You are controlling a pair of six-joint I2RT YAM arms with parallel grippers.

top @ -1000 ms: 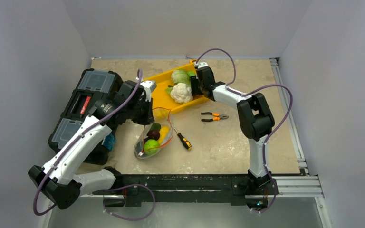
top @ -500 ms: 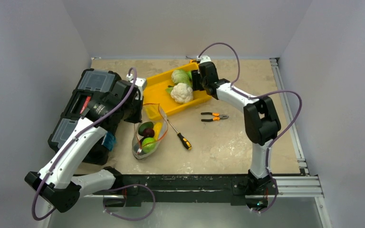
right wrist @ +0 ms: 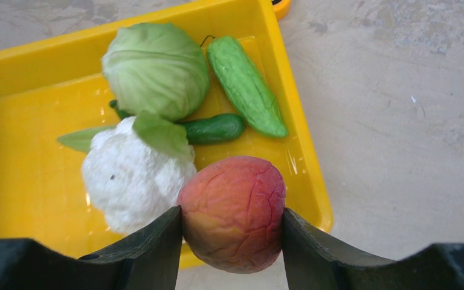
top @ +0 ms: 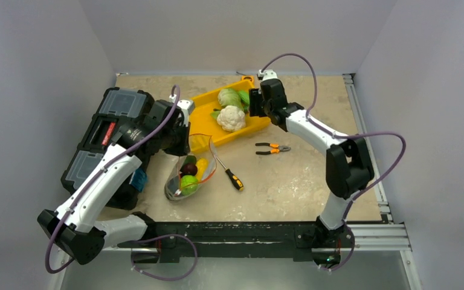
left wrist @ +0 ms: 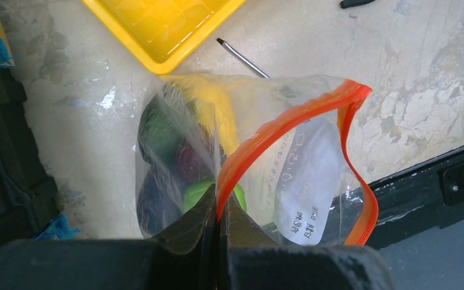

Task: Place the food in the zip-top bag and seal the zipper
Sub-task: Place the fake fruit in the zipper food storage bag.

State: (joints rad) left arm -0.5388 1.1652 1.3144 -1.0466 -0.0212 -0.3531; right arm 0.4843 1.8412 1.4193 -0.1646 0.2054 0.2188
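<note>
Left claw (left wrist: 219, 211) pinches the zipper (left wrist: 290, 119), zip-top bag (left wrist: 169, 139) hanging mouth-up; right claw (right wrist: 231, 214) clamps the orange-red fruit (right wrist: 235, 193).

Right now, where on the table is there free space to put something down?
Bare table lies on the near side of the pliers, between the screwdriver and the right arm's base. Another patch lies behind the tray, by the back wall. Crowded: the bag beside the toolbox, and the tray's right end.
</note>
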